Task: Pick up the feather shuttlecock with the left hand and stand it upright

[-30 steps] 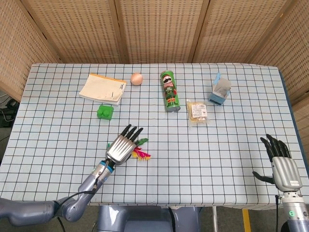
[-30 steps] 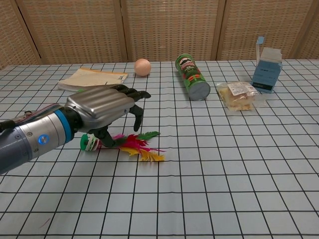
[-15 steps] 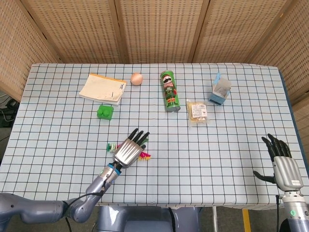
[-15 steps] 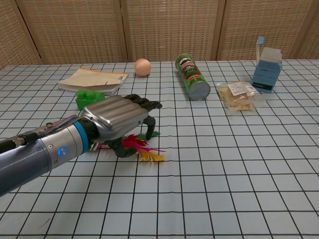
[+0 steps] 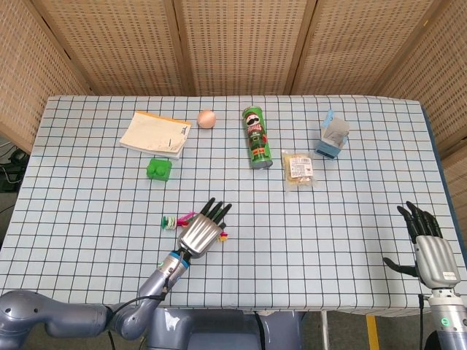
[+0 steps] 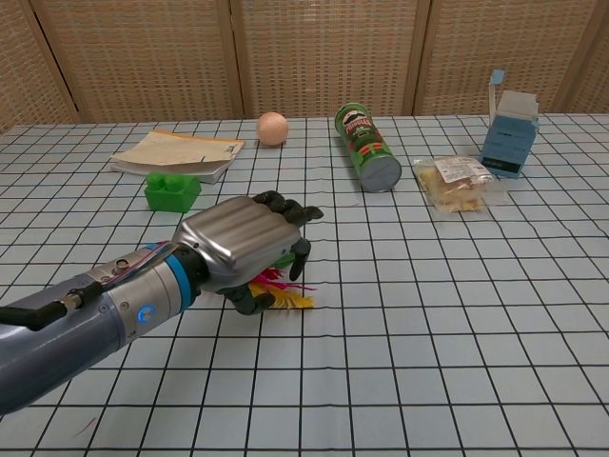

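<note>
stage: reaching, pickup not done | multicoloured feather shuttlecock (image 5: 175,220) lies flat on checked desk (image 5: 328,211) | left hand (image 5: 202,232) over its feathers, grasp unclear | upright placement left

left hand (image 5: 201,235) over shuttlecock (image 5: 177,220), can (image 5: 255,137) behind

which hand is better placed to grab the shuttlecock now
The left. The left hand sits right over the feather shuttlecock, which lies on its side. The right hand is open, far off at the opposite table edge.
</note>
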Robot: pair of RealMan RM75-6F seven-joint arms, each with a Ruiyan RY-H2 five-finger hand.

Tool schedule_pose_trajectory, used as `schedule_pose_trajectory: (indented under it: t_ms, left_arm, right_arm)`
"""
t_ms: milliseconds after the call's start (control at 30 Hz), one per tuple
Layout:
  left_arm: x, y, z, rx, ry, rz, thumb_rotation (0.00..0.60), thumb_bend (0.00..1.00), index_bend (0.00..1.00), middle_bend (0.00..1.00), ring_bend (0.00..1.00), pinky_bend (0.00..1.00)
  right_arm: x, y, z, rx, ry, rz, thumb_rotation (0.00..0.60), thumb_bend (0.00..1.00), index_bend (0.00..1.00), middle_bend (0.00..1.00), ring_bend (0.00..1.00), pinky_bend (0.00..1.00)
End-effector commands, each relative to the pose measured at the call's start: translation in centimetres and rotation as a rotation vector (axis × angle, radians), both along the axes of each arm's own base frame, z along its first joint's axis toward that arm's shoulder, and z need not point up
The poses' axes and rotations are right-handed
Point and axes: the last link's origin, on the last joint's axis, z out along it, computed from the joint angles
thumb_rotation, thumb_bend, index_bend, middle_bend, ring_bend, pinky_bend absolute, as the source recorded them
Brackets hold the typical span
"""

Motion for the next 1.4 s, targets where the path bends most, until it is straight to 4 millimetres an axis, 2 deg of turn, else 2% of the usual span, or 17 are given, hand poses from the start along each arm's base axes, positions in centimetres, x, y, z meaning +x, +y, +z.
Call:
schedule_pose_trajectory:
  t_ms: [33,267,633,933,1033,1133,1400]
  left_arm:
    - [0.2,0.1,-0.2,0.015,0.0,-0.01,0.6,0.36,0.45,0.0,0.0,0.0]
    - [0.5,0.1,-0.8,0.018,0.018,-0.02,0.6,0.36,0.48,0.0,0.0,0.0]
    - [0.5,0.2,-1.1,0.042,0.026,-0.03,0.6,0.37,0.59,0.0,0.0,0.02]
    - [0.2,0.3,-1.5,0.054,0.058,-0.036,0.6,0.37,0.58,0.0,0.0,0.02]
    - [0.2,0.3,-1.6,0.063,0.068,-0.046,0.6,0.45,0.58,0.0,0.0,0.02]
    - [0.4,0.2,-1.3,0.068,0.051,-0.046,0.6,0.57,0.6,0.0,0.0,0.02]
    - [0.7,0.0,-0.1,0.083,0.02,-0.07,0.6,0.62,0.62,0.0,0.0,0.02]
  right_arm:
    - [0.0,0.0,0.1,-0.001,-0.002,0.002,0.6,0.02,0.0,0.0,0.0,0.0]
    - [0.1,0.1,0.1,-0.007,-0.01,0.009,0.6,0.02,0.0,0.0,0.0,0.0]
    - [0.3,0.1,0.1,-0.005,-0.015,0.02,0.6,0.02,0.0,0.0,0.0,0.0]
    - [0.4,0.3,0.1,-0.008,-0.026,0.028,0.6,0.02,0.0,0.0,0.0,0.0]
    - [0.5,0.3,0.2,-0.011,-0.028,0.031,0.6,0.02,0.0,0.0,0.0,0.0]
    - [0.5,0.4,0.3,-0.014,-0.033,0.034,0.6,0.02,0.0,0.0,0.0,0.0]
    - [0.6,0.4,0.3,-0.015,-0.037,0.04,0.6,0.02,0.0,0.0,0.0,0.0]
